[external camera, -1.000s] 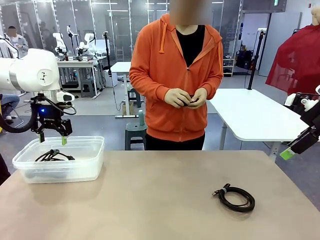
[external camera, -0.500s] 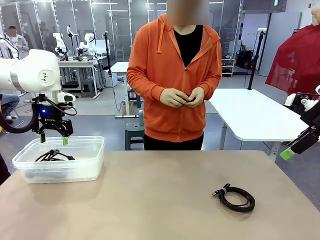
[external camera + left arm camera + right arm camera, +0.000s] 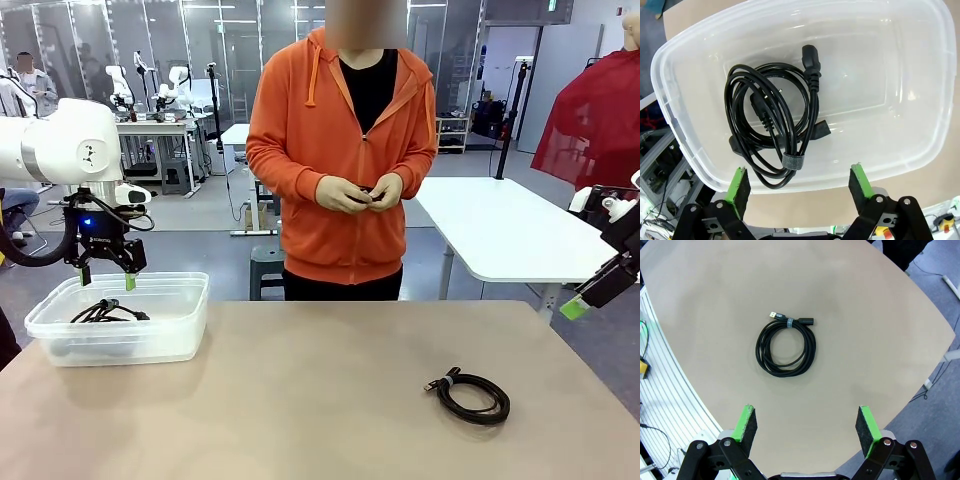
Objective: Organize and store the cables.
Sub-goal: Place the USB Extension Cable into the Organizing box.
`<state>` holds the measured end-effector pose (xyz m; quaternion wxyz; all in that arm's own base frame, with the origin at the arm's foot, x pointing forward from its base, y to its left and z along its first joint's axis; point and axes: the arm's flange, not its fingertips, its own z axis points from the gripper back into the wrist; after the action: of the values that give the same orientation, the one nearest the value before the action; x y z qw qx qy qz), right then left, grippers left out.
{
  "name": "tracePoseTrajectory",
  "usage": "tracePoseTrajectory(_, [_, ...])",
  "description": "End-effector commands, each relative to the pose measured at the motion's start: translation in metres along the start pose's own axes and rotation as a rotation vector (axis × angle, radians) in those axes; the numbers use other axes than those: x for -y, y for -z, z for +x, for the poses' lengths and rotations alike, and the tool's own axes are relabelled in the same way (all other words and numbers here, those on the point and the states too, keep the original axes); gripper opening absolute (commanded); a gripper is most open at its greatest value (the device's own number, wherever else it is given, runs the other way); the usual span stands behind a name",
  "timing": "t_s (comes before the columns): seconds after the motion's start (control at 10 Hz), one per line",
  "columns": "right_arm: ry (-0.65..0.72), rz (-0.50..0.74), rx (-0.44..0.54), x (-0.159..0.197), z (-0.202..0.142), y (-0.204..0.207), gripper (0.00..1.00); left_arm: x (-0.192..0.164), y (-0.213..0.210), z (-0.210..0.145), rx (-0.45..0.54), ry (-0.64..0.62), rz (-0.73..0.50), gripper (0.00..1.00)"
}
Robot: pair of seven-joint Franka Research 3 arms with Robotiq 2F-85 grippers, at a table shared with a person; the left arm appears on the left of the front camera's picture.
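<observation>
Your left tool (image 3: 107, 279) hangs open and empty over the clear plastic tub (image 3: 120, 340). Two coiled black power cords lie inside the tub. Your right tool (image 3: 805, 415) is open and empty too, above the counter (image 3: 300, 400). A coiled USB cable (image 3: 762, 350) lies there, well apart from the tub. The person's hands (image 3: 360, 193) hold a small dark item.

- Bright, even overhead light fills the front view; the desk (image 3: 300, 400) shows only a faint, soft shadow under the coiled cable (image 3: 472, 395).
- In the left wrist view the clear plastic bin (image 3: 920, 100) has white glare patches on its floor and rim.
- Both wrist views bow at the edges, so the desk's border curves.
- The foreground is sharp; the far room is slightly soft.
</observation>
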<state>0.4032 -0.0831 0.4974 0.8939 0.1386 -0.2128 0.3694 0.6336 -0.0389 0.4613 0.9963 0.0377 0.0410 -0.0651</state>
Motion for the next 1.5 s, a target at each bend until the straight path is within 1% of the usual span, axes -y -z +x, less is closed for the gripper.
tracePoseTrajectory(0.0, [0.011, -0.006, -0.013, 0.000, 0.001, -0.001, 1.00, -0.002, 0.001, 0.000, -0.001, 0.018, 0.004, 1.00])
tracePoseTrajectory(0.4, [0.011, -0.006, -0.013, 0.000, 0.001, -0.001, 1.00, -0.002, 0.001, 0.000, -0.001, 0.018, 0.004, 1.00])
tracePoseTrajectory(0.5, [0.011, -0.006, -0.013, 0.000, 0.001, -0.001, 1.00, 0.000, 0.000, 0.000, 0.000, 0.000, 0.000, 1.00])
tracePoseTrajectory(0.6, [0.011, -0.006, -0.013, 0.000, 0.001, -0.001, 1.00, 0.002, -0.032, -0.005, 0.049, 0.023, -0.046, 1.00])
tracePoseTrajectory(0.7, [0.011, -0.006, -0.013, 0.000, 0.001, -0.001, 1.00, 0.003, -0.054, -0.015, 0.083, 0.043, -0.141, 1.00])
tracePoseTrajectory(0.8, [0.011, -0.006, -0.013, 0.000, 0.001, -0.001, 1.00, 0.004, -0.070, -0.031, 0.125, 0.039, -0.136, 1.00])
tracePoseTrajectory(0.9, [0.011, -0.006, -0.013, 0.000, 0.001, -0.001, 1.00, 0.006, -0.083, -0.051, 0.164, 0.052, -0.166, 1.00])
tracePoseTrajectory(1.1, [0.011, -0.006, -0.013, 0.000, 0.001, -0.001, 1.00, 0.013, -0.109, -0.094, 0.269, 0.115, -0.199, 1.00])
tracePoseTrajectory(1.2, [0.011, -0.006, -0.013, 0.000, 0.001, -0.001, 1.00, 0.015, -0.125, -0.122, 0.316, 0.155, -0.250, 1.00])
tracePoseTrajectory(1.4, [0.011, -0.006, -0.013, 0.000, 0.001, -0.001, 1.00, 0.022, -0.146, -0.170, 0.408, 0.193, -0.220, 1.00])
